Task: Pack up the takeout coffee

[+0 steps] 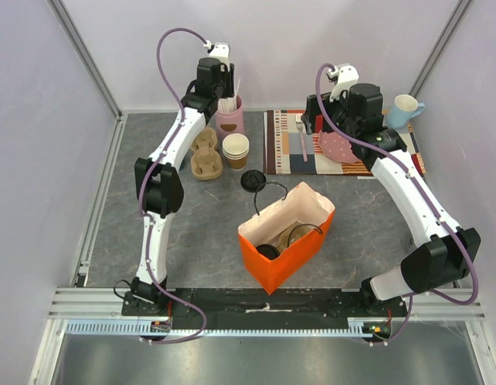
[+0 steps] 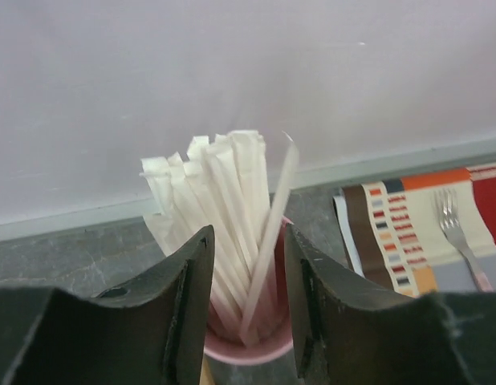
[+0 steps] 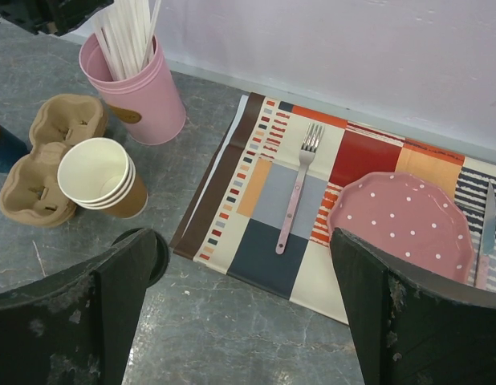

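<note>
The left gripper point(image 2: 248, 241) is hovering half-open astride wrapped straws point(image 2: 216, 184) in the pink tin point(image 2: 248, 353) (nothing pinched). The right gripper point(image 3: 244, 241) is gaping wide, empty. The takeout coffee point(image 1: 252, 180) is standing between the 2 grippers, nearer the bases, inside the orange bag point(image 1: 272, 265), its dark lid showing.

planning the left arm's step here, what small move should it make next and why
Probably close the left gripper, then lift straight up. Its jaws stand apart, straddling the wrapped straws in the pink holder, and one leaning straw sits between them, seemingly not yet pinched.
</note>
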`<state>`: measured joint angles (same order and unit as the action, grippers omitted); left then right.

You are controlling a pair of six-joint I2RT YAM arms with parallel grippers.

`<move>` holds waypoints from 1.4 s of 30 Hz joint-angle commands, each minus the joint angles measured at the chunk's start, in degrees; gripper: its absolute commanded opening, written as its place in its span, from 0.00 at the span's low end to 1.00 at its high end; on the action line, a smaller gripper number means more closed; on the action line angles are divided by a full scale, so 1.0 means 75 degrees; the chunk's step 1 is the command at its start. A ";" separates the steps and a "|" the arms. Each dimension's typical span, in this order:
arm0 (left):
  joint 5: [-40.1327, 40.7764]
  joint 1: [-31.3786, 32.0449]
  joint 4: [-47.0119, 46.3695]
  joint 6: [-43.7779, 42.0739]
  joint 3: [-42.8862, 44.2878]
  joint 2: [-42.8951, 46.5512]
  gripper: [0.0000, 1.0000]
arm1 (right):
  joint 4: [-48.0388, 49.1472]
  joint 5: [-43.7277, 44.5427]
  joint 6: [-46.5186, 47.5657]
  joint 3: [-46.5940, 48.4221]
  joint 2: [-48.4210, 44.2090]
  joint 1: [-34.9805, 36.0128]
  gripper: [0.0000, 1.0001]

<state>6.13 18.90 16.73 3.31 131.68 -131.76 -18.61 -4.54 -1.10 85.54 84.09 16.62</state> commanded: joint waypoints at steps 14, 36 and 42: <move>-0.1415 -0.0292 -0.0087 0.0095 0.0759 0.0084 0.43 | -0.0226 0.0370 -0.0134 0.0209 -0.0278 -0.0013 0.98; -0.1356 -0.0832 -0.0461 -0.1110 0.0584 -0.0373 0.47 | -0.0307 0.0534 -0.0017 0.0103 -0.0385 -0.0013 0.98; -0.1543 -0.0855 -0.0649 -0.1074 0.0514 -0.0478 0.42 | -0.0378 0.0558 0.0018 0.0232 -0.0349 -0.0036 0.98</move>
<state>-2.98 12.88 15.51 -2.68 135.98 -134.91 -21.61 -1.26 -1.30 85.56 82.46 16.60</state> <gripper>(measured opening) 0.424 0.980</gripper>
